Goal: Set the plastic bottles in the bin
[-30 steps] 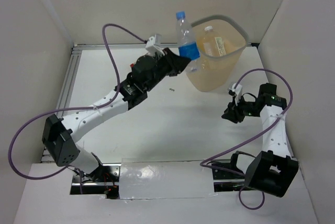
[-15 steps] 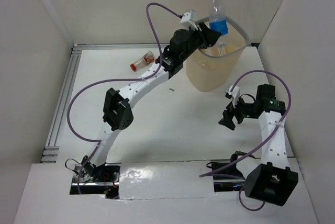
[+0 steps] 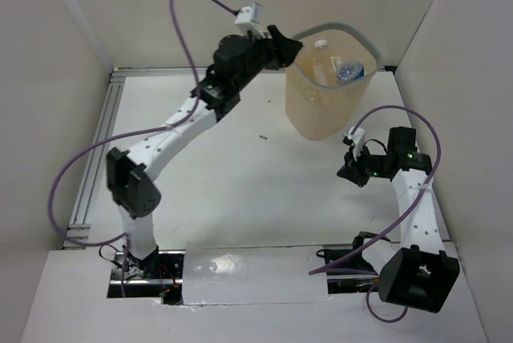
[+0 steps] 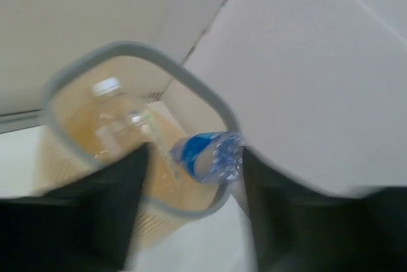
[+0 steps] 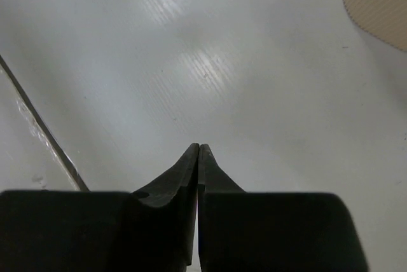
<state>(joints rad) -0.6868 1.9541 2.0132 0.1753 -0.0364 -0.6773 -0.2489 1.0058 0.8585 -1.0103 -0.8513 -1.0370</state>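
My left gripper point(image 3: 282, 41): raised at the far left rim of the bin point(image 3: 309, 119), jaws standing wide apart, nothing between them. In the blurred wrist view my fingers point(image 4: 105, 221) sit either side of the bin's mouth.

Blue-labelled bottle point(image 4: 202, 156): inside the bin, on its right side, lying tilted, clear of my fingers.

White-capped bottle point(image 3: 320, 56): also inside the bin, toward its far side, cap up.

Bin: upright on the far part of the table point(image 3: 240, 191), right of centre.

My right gripper point(image 5: 198, 149): jaws pressed together, holding nothing, over the table near the bin's near right corner.
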